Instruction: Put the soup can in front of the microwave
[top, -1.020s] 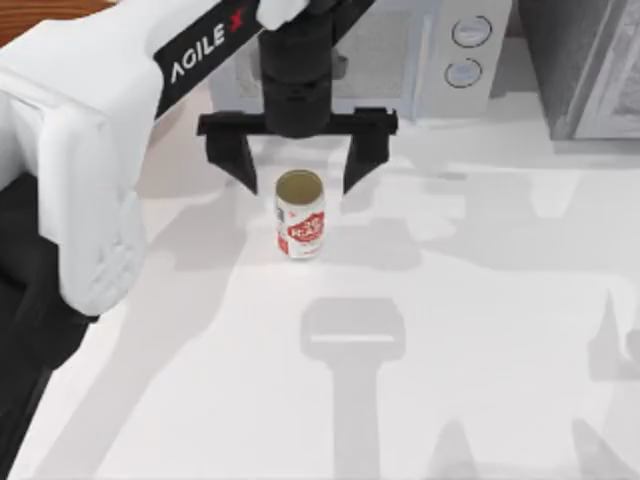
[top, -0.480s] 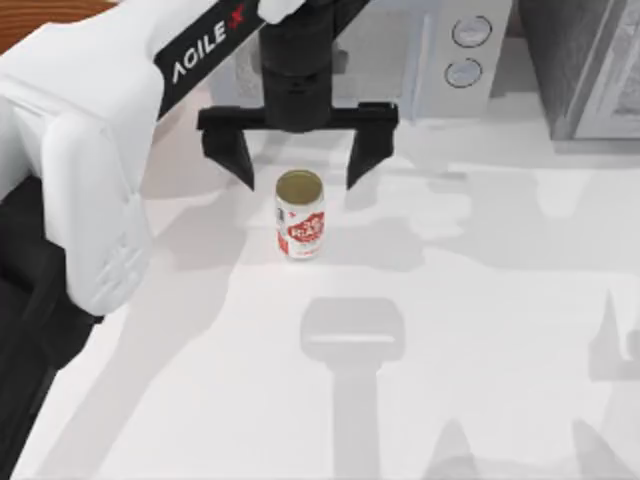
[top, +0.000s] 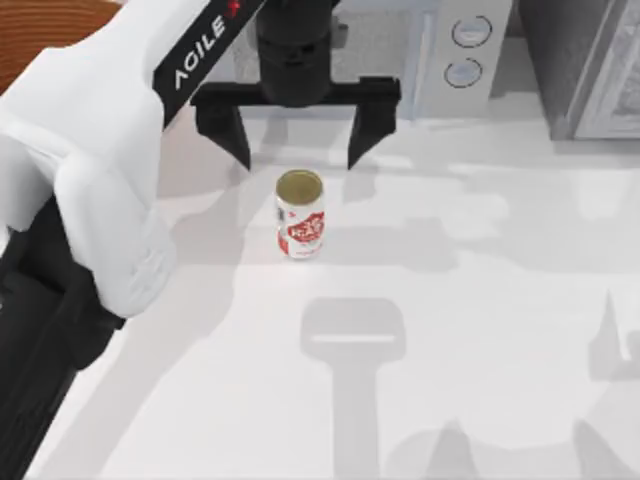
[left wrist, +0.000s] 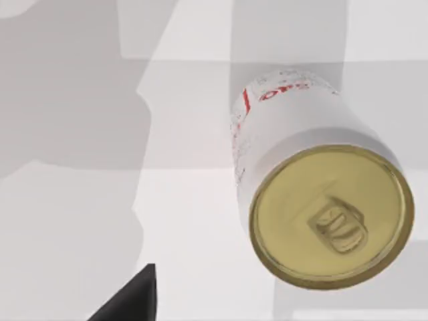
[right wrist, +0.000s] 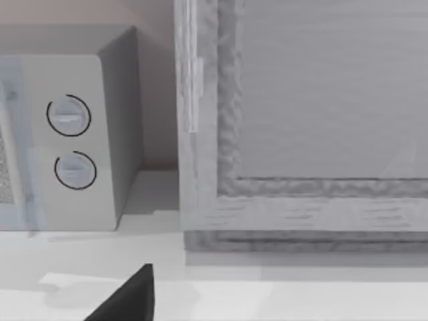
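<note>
Two black fingers of the left gripper are being held wide apart, with nothing between them, just above and behind the soup can. That can is being left standing upright on the white bench, near the microwave and in front of it.

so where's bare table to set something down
Bare table runs right of and below the can. It is crowded above the can, where the open left gripper hangs before the microwave.
</note>
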